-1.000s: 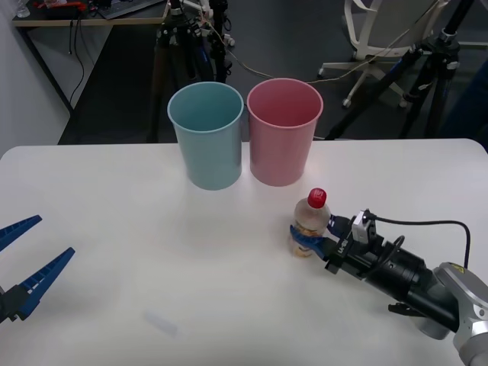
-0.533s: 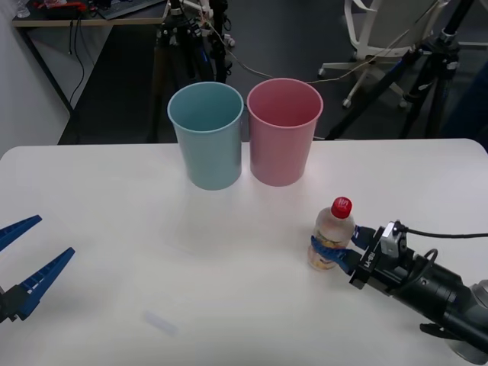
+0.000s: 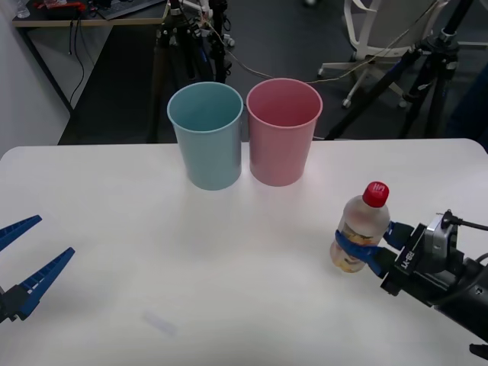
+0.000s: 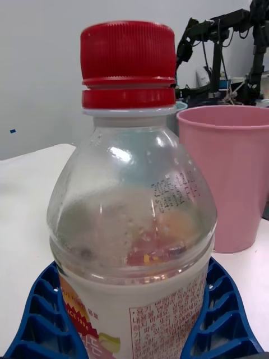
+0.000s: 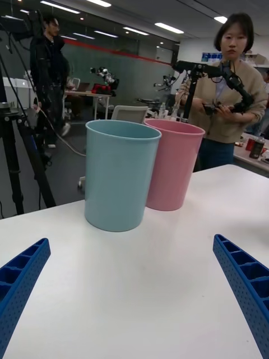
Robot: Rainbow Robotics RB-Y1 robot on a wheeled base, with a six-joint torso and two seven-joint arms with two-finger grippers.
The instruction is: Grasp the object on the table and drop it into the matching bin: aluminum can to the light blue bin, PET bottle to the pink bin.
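Note:
My right gripper (image 3: 358, 248) is shut on the PET bottle (image 3: 360, 232), a small clear one with a red cap and a yellow-orange label, held upright above the table (image 3: 229, 297) at the right. Up close, the bottle (image 4: 131, 224) sits between the blue fingers (image 4: 39, 320). The pink bin (image 3: 284, 130) stands at the back, left of the bottle, and the light blue bin (image 3: 207, 133) touches its left side. Both bins, light blue (image 5: 120, 174) and pink (image 5: 171, 162), face my left gripper (image 3: 19, 263), which waits open at the table's left edge.
Tripods and an office chair (image 3: 381, 30) stand on the dark floor behind the table. A faint smudge (image 3: 160, 324) marks the tabletop near the front left. The right arm's black wrist (image 3: 442, 278) reaches in from the right front corner.
My right gripper has carried the bottle to the right and toward the front, lifting it off the table. The left arm and both bins have stayed put.

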